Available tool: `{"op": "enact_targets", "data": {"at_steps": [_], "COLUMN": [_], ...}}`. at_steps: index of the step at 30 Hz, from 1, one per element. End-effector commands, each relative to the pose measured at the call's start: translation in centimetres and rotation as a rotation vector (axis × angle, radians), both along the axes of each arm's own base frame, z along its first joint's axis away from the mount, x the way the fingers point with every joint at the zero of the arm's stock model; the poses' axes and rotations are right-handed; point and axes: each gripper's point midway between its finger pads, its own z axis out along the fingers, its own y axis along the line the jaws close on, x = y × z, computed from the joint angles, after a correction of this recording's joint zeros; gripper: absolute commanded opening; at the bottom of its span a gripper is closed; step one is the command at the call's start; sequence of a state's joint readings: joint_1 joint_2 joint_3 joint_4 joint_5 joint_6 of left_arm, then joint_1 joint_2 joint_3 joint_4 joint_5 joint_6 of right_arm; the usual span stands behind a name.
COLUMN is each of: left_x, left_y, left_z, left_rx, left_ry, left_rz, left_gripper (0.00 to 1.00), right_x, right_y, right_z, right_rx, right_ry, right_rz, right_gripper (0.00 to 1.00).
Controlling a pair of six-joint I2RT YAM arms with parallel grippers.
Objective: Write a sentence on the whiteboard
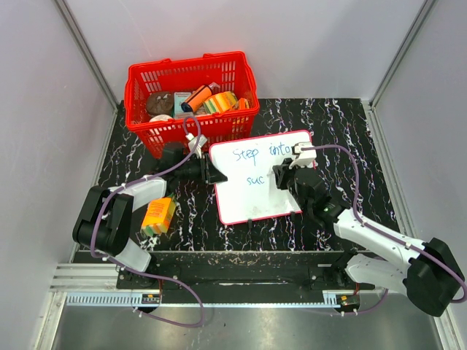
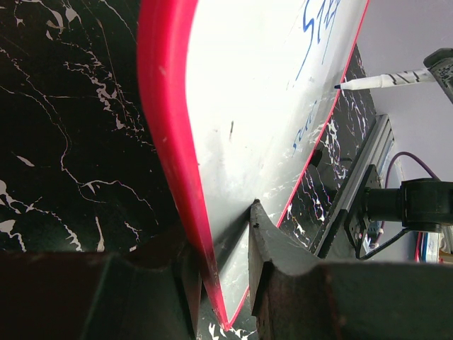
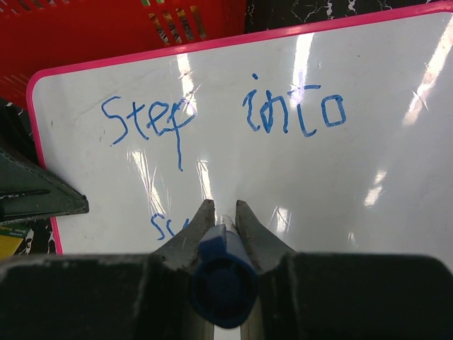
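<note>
Overhead, the board (image 1: 257,198) lies in the middle of the black marbled table (image 1: 350,138), slightly turned, with its far corner just beside the red basket (image 1: 190,62). The left gripper (image 1: 211,173) meets its left edge and the right gripper (image 1: 281,179) hangs over its right half. Only this view takes in the whole orange block (image 1: 158,216) by the left arm and most of the clutter inside the basket.

The left wrist view settles what the top view cannot. The left gripper (image 2: 223,276) is clenched on the board (image 2: 241,106), one finger on each face of the red frame. It also gives a side look at the marker (image 2: 382,80), whose dark tip points at the white surface near the writing (image 2: 318,28). Whether the tip touches cannot be told.

From the right wrist, the right gripper (image 3: 221,209) is clamped on the marker (image 3: 223,276), its blue end toward the lens between the two fingers. This view shows the writing (image 3: 226,117) best: blue letters reading "Step into" across the top of the board (image 3: 297,184). Below them a second line begins "Su" and runs under the fingers. The top view shows that line as "suc". The basket (image 3: 106,28) fills the upper left corner here.
</note>
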State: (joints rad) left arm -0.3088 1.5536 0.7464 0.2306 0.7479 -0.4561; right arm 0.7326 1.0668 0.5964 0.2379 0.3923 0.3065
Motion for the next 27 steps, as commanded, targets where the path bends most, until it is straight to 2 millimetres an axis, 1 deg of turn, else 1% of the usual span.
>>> {"op": "enact_targets", "data": {"at_steps": [1,7,11,14,17,21,24,27], "left_x": [0.8,0.8,0.8,0.8,0.9,0.8,0.8,0.8], "left_y": [2.7,2.7,2.7,2.7,2.7,2.7,2.7,2.7], "left_z": [-5.8,-5.8,-5.8,-5.8,-5.8,-5.8,-5.9,-5.8], "left_rx": [0.262,0.263,0.262,0.262,0.263,0.264,0.265,0.264], "left_ry": [-0.023,-0.023,-0.023,-0.023,-0.025,-0.024,-0.022,-0.024], "left_rz": [0.077,0.078,0.077,0.077,0.079,0.079,0.079,0.077], "left_gripper": [0.0,0.0,0.0,0.0,0.0,0.0,0.0,0.0], "right_x": [1.2,1.3,1.5,1.5,1.6,1.5,1.4,1.2], "right_y": [-0.6,-0.4,-0.3,-0.3,-0.4,0.0,0.5,0.6], "right_z": [2.6,1.9,0.9,0.6,0.6,0.8,0.6,0.2], "right_rx": [0.017,0.012,0.004,0.002,0.008,0.013,0.015,0.01], "right_ry": [-0.061,-0.047,-0.026,-0.02,-0.022,-0.023,-0.018,-0.006], "right_rz": [-0.055,-0.053,-0.054,-0.061,-0.065,-0.045,-0.02,-0.011], "right_gripper": [0.0,0.0,0.0,0.0,0.0,0.0,0.0,0.0]}}
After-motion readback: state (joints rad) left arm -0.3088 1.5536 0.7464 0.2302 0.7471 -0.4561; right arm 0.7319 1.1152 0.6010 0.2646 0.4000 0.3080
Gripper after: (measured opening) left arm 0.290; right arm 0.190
